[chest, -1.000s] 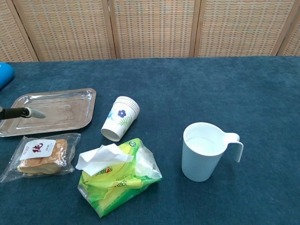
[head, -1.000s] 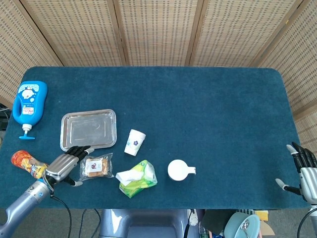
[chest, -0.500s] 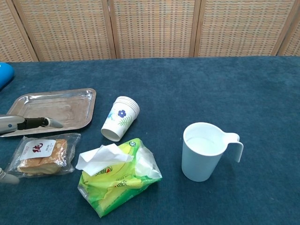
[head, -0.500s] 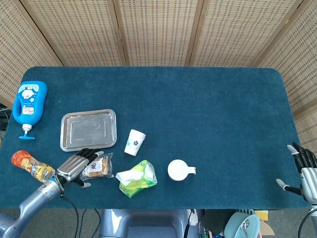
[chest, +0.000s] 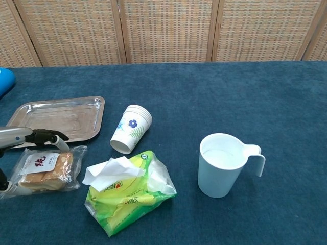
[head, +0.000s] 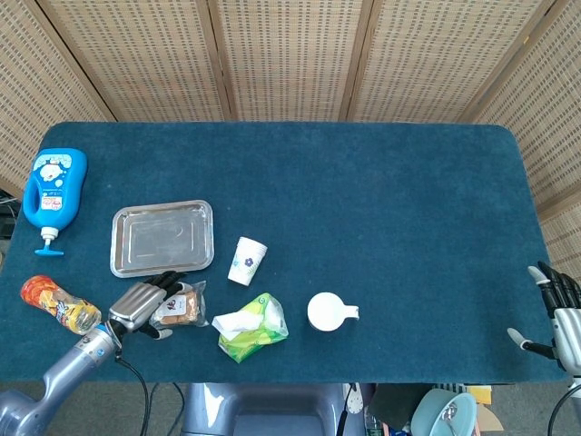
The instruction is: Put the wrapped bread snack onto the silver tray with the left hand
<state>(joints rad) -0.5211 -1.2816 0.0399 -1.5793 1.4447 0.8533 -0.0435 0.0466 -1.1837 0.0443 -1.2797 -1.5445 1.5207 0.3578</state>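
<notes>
wrapped bread snack point(chest: 43, 170) flat under curling fingertips of left hand point(head: 142, 304), grip uncertain; clear wrapper, white label, brown bread; right hand point(head: 561, 312) spread, empty

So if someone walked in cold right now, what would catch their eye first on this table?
Probably the left hand at the near left edge, its fingers over the wrapped bread snack, which lies on the cloth just in front of the silver tray. Next, the bright blue bottle at the far left and the green tissue pack beside the white mug.
</notes>
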